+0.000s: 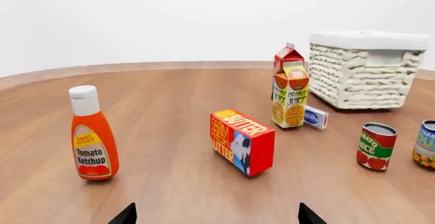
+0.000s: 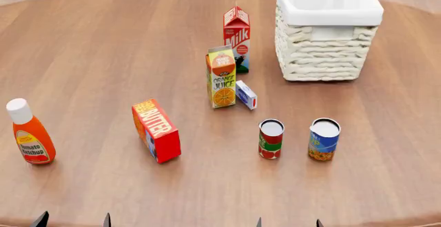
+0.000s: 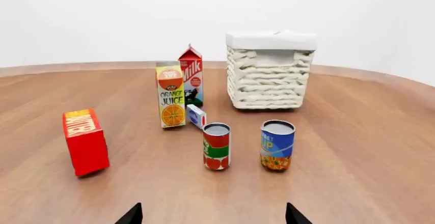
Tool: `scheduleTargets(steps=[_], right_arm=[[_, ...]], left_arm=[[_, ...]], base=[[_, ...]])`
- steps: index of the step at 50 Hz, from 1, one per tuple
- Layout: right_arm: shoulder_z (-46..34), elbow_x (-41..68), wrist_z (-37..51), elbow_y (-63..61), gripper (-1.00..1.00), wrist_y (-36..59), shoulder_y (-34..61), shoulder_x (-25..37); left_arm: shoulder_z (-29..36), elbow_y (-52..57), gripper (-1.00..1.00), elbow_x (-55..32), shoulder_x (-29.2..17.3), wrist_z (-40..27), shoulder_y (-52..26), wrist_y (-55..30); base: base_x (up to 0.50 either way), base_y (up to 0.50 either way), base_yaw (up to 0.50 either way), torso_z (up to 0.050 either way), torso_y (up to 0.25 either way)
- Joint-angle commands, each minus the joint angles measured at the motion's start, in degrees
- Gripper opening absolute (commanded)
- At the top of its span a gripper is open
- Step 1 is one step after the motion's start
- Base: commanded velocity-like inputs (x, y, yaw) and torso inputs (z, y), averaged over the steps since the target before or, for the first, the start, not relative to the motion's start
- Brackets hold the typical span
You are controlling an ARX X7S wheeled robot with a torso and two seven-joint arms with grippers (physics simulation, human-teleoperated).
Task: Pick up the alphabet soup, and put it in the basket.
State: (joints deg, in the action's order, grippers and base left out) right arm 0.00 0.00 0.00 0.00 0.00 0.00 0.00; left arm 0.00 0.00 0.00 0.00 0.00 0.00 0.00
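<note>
Two cans stand side by side | alphabet soup [image 2: 324,139] may be confused with tomato can [image 2: 271,139] | right gripper [image 3: 212,215] spread, nothing pinched | basket [image 2: 324,51] well beyond.

The head camera is looking steeply down over the wooden table [image 2: 103,57]. Both wrist cameras are sitting low near its front edge, facing horizontally across it, the left one angling rightward. All three are sharing the basket [image 2: 324,57] and orange juice carton [image 3: 171,96].
</note>
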Motion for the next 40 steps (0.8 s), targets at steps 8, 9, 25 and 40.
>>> scheduleTargets(steps=[8,9,25,40], right_arm=[[-2.5,2.1,3.1,0.5,1.0,-1.8,0.0,2.1],[-2.7,2.2,3.3,0.7,1.0,-2.1,-0.1,2.2],[-3.9,4.2,5.1,-1.1,1.0,-3.6,-0.9,4.1],[-4.0,4.6,6.9,-5.8,1.0,-10.2,-4.8,5.3]], left_arm=[[2.6,0.8,1.0,-3.3,-2.2,-1.5,0.3,0.1],[2.7,1.2,1.0,-3.5,-2.4,-1.6,0.5,-0.1],[4.0,3.7,1.0,-3.6,-3.9,-5.1,2.3,4.1],[2.6,7.1,1.0,-6.8,-4.9,-7.1,4.7,8.9]], base=[[0.0,0.0,0.0,0.0,0.0],[0.0,0.0,0.0,0.0,0.0],[0.0,0.0,0.0,0.0,0.0],[0.0,0.0,0.0,0.0,0.0]])
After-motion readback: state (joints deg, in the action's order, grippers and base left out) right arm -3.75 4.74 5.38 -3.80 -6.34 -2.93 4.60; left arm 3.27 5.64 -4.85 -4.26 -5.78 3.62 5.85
